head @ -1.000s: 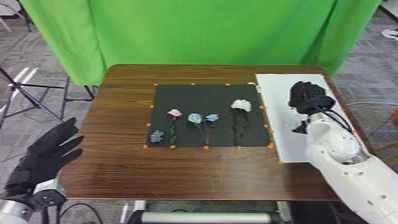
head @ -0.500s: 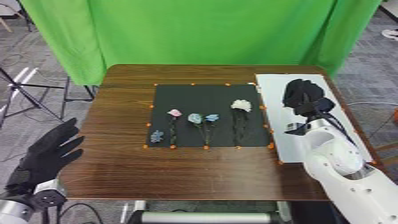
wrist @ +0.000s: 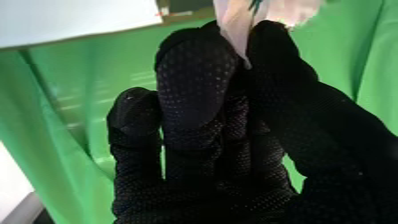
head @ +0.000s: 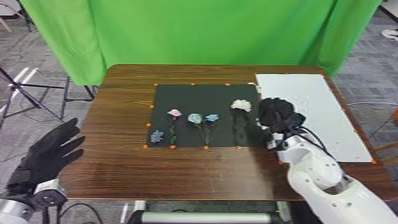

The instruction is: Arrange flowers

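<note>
In the head view, my right hand (head: 277, 114) is over the seam between the black mat (head: 200, 95) and the white board, just right of the white flower (head: 241, 105). The right wrist view has my right hand (wrist: 195, 75) pinching a pale pinkish-white flower (wrist: 235, 25) between thumb and fingers. On the mat lie a small blue flower (head: 157, 136), a pink flower (head: 175, 113), a light blue bloom (head: 195, 118) and another blue bloom (head: 211, 117). Beyond the table's left edge, my left hand (head: 43, 155) is open, its fingers spread.
The white board (head: 324, 112) lies along the right side of the brown table (head: 124, 170). Orange markers dot the edges of mat and board. A green curtain (head: 204, 35) hangs behind the table's far edge.
My right hand has moved left and nearer to me, from over the white board to the mat's right edge. The left hand and the flowers on the mat have stayed put.
</note>
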`<state>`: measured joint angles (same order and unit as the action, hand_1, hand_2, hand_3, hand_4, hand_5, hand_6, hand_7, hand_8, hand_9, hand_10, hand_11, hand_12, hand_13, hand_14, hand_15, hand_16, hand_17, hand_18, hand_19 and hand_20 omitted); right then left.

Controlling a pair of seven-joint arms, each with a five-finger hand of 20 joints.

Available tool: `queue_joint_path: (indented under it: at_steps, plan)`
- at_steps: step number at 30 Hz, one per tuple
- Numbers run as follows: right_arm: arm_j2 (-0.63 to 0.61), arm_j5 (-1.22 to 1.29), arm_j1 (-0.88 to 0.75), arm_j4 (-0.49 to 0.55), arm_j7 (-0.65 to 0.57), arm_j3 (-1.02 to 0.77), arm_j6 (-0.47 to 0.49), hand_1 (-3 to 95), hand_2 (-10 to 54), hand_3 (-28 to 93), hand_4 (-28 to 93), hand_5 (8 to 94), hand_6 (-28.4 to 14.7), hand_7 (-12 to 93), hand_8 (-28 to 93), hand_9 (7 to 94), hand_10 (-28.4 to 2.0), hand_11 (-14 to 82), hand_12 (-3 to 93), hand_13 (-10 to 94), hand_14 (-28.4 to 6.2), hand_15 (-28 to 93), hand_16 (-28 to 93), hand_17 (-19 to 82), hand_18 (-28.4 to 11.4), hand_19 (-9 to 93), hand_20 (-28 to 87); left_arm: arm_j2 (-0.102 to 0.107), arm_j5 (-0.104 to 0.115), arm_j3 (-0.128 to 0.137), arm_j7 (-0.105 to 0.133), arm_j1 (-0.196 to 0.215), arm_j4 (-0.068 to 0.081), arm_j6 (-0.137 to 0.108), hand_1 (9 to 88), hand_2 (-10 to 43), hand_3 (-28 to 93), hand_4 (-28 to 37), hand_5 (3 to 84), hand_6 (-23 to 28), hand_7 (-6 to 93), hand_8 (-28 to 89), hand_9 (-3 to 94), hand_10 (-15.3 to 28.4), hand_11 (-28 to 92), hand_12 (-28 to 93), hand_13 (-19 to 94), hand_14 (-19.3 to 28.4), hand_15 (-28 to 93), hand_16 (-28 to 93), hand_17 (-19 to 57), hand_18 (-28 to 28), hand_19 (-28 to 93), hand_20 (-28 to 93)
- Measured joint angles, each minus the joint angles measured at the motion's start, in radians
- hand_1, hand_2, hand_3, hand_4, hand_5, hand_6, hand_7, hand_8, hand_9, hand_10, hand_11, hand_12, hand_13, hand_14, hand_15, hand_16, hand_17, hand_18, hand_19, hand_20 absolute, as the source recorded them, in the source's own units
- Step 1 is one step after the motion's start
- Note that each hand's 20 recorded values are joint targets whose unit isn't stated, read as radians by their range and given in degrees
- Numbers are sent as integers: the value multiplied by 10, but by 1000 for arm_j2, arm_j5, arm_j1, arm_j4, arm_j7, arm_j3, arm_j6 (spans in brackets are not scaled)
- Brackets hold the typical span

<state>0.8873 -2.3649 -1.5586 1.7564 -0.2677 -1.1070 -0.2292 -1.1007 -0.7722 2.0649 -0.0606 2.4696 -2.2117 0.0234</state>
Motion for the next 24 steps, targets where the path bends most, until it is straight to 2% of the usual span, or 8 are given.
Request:
queue_joint_path:
  at_steps: [7, 10, 13, 24]
  plan:
    - [15, -39, 5, -28, 28, 12, 0, 499, -95, 796, -283, 643, 7, 547, 2, 800, -68, 222, 511, 826, -5, 418, 392, 393, -161, 838, 469, 0, 0, 0, 0, 1, 0, 0, 247, 23, 706, -283, 212, 4, 198, -103, 176, 93, 130, 175, 130, 125, 184, 52, -125, 182, 369, 90]
    - [17, -45, 1, -26, 40, 10, 9, 460, -95, 786, -283, 619, 3, 542, 16, 770, -73, 238, 508, 800, -18, 457, 356, 373, -164, 831, 480, -1, 0, 0, 0, 1, 0, 0, 248, 23, 705, -283, 211, 4, 199, -103, 176, 93, 129, 175, 130, 125, 183, 52, -125, 182, 369, 90]
    - [18, -42, -10, -15, 53, -3, 25, 425, -95, 771, -283, 598, 3, 535, 5, 719, -82, 315, 454, 769, -30, 512, 275, 352, -168, 821, 496, -1, 0, 0, 0, 1, 0, 0, 247, 23, 705, -283, 212, 4, 198, -103, 176, 93, 130, 176, 131, 125, 182, 52, -125, 182, 369, 91]
    - [18, -27, -59, 35, 80, -51, 77, 337, -95, 814, -283, 586, 10, 455, -30, 662, -99, 439, 307, 739, -39, 531, 259, 329, -176, 813, 507, -2, 0, 1, -1, 1, 0, 0, 248, 23, 705, -283, 212, 4, 198, -103, 176, 93, 130, 175, 130, 125, 184, 53, -125, 182, 369, 91]
